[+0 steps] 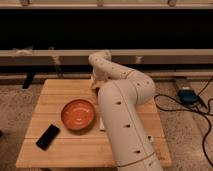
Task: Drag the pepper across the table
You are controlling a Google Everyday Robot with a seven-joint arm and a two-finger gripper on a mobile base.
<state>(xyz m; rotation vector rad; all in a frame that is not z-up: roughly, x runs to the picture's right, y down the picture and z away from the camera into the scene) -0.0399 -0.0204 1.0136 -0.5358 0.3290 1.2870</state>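
Note:
The light-wood table [52, 97] with lengthwise planks stands in the middle of the camera view. My white arm rises from the lower right, bends over the table's right half and reaches back left. My gripper [95, 82] hangs down over the table's far middle, just beyond the orange bowl [78, 114]. The small dark-red pepper does not show; the arm and gripper cover the spot beside the bowl's far right rim.
A black phone [48, 136] lies at the table's front left. A pale rectangular block [101, 123] peeks out between the bowl and my arm. A blue device [187, 95] and cables lie on the floor at the right. A dark wall with rails runs behind.

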